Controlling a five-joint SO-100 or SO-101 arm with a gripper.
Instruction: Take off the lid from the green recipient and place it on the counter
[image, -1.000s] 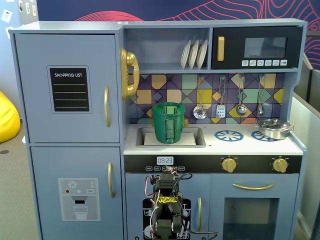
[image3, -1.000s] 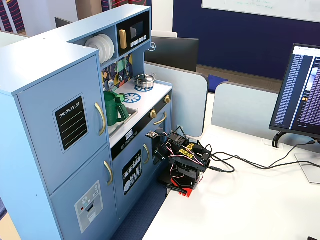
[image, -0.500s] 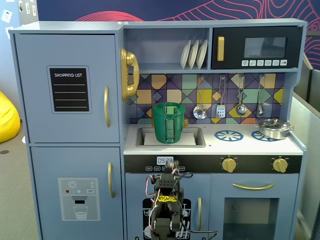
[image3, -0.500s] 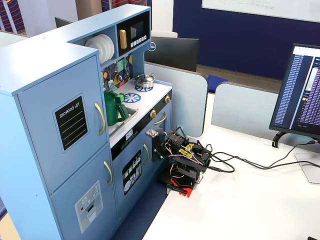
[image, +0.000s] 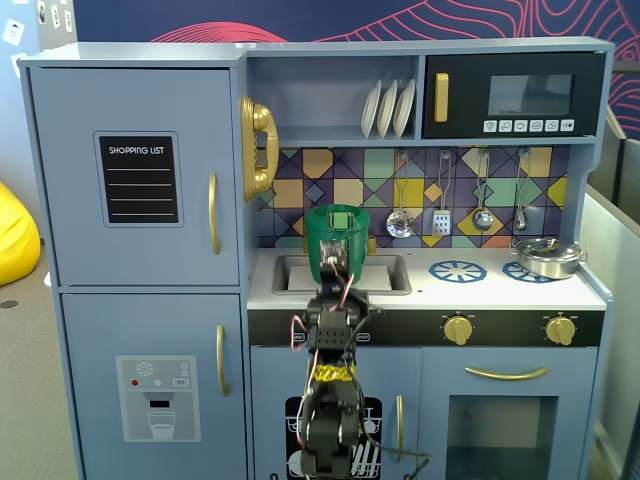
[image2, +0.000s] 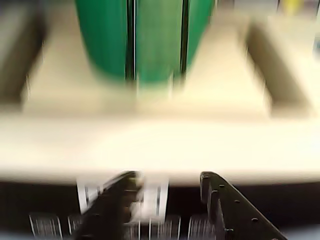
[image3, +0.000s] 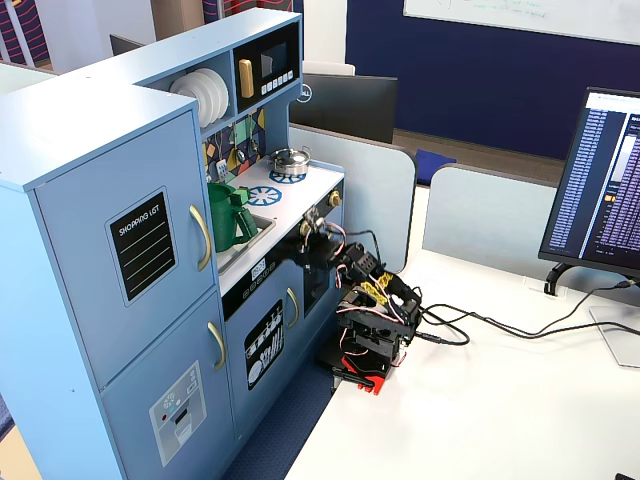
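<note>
The green recipient (image: 337, 245) stands upright at the sink on the white counter (image: 490, 288). The lid (image: 337, 212) seems to sit on its top. In the blurred wrist view the recipient (image2: 145, 40) fills the top centre, beyond the counter (image2: 150, 140). My gripper (image2: 167, 187) is open and empty, its fingertips low, in front of the counter's front edge and apart from the recipient. In a fixed view the gripper (image: 338, 262) overlaps the recipient's lower front. From the side the gripper (image3: 313, 224) is at the counter edge, right of the recipient (image3: 228, 215).
A silver pot (image: 547, 256) sits on the right burner, and a blue burner circle (image: 457, 270) lies beside it. The grey sink recess (image: 385, 275) surrounds the recipient. Gold knobs (image: 458, 329) line the front panel. Utensils hang on the back wall.
</note>
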